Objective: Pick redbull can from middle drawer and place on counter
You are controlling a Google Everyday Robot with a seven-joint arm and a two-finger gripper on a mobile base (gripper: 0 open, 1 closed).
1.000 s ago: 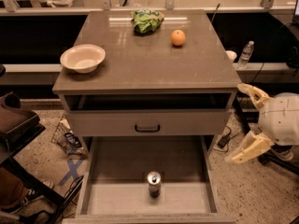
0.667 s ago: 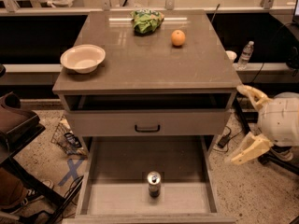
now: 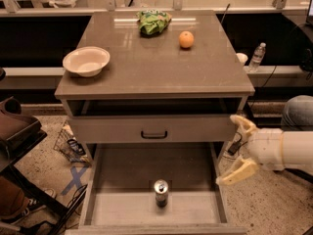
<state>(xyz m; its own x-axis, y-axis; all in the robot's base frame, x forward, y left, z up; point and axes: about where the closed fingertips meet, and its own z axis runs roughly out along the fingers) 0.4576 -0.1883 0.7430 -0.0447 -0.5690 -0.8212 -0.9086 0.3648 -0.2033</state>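
Note:
The redbull can (image 3: 161, 192) stands upright on the grey-brown floor of the pulled-out middle drawer (image 3: 122, 168), near its front rim and about centre. The counter (image 3: 151, 65) tops the cabinet above. My gripper (image 3: 238, 148) hangs at the right of the cabinet, beside the drawer's right wall. Its two cream fingers (image 3: 237, 172) are spread apart and hold nothing. It is to the right of the can and a little above it.
On the counter sit a cream bowl (image 3: 86, 60) at the left, a green snack bag (image 3: 153, 21) at the back and an orange (image 3: 186, 39). A beige drawer front with a black handle (image 3: 154, 134) overhangs the open drawer. A water bottle (image 3: 256, 57) stands on a ledge at the right. A wire basket (image 3: 71, 146) lies on the floor at the left.
The gripper has moved lower. The gripper stays at the right of the drawer, open.

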